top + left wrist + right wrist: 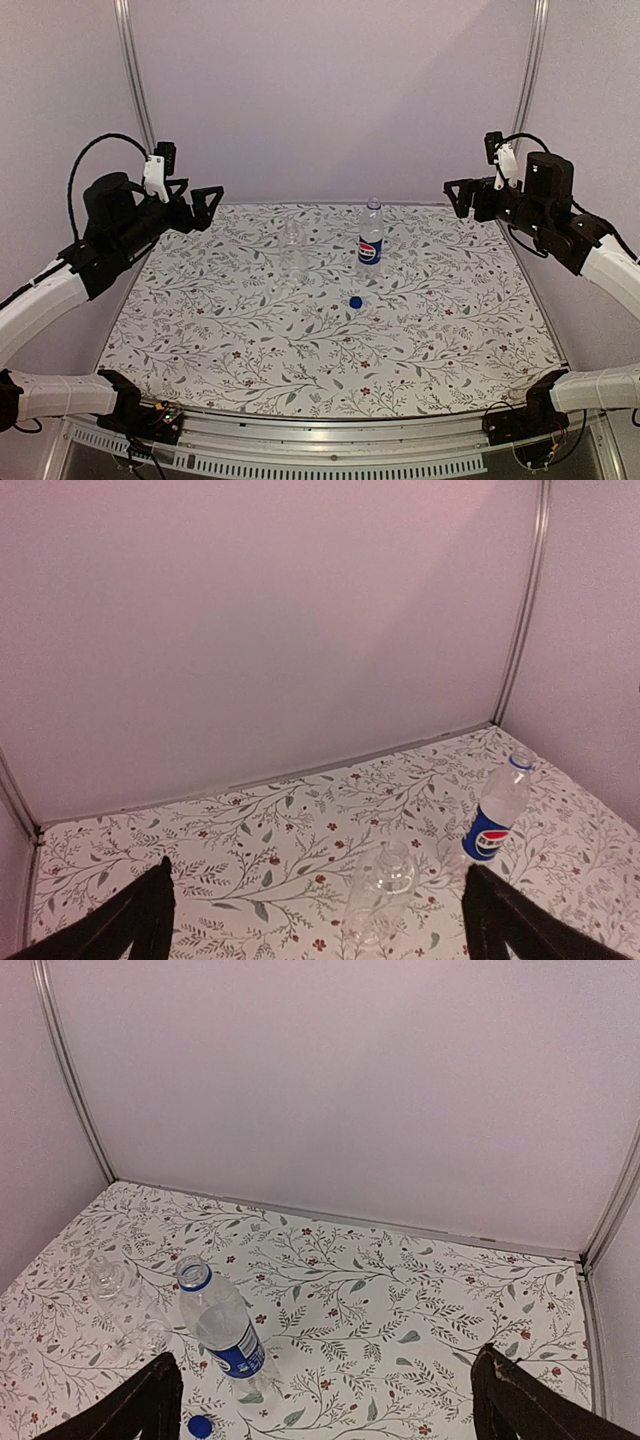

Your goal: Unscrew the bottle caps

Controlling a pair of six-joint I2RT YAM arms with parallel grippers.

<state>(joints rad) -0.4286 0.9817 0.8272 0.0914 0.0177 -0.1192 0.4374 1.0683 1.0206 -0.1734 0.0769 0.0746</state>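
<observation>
Most of the flower-printed table lies bare between two raised arms, one over its left edge and one over its right edge. Both hands are empty and spread wide. The left gripper hangs near the far left corner and the right gripper near the far right corner, each well apart from the bottles. Their dark fingers frame the lower corners of each wrist view. Toward the middle of the far edge the Pepsi bottle stands upright, its mouth apparently open above a blue ring. Near it on its left stands the clear bottle, also upright and hard to pick out against the pattern. Whether the clear bottle wears a cap I cannot tell. Nearer the table's centre, apart from both bottles, the blue cap lies loose, so that half of the job looks done. The risk from here, as I judge it, lies with the clear bottle. It looks empty and light, so a finger arriving off-centre could tip it or push it into its neighbour. A hard squeeze could crumple the thin wall, and a soft one could let the body spin with the cap. A low sweep across the centre could also flick the loose cap off the table.
</observation>
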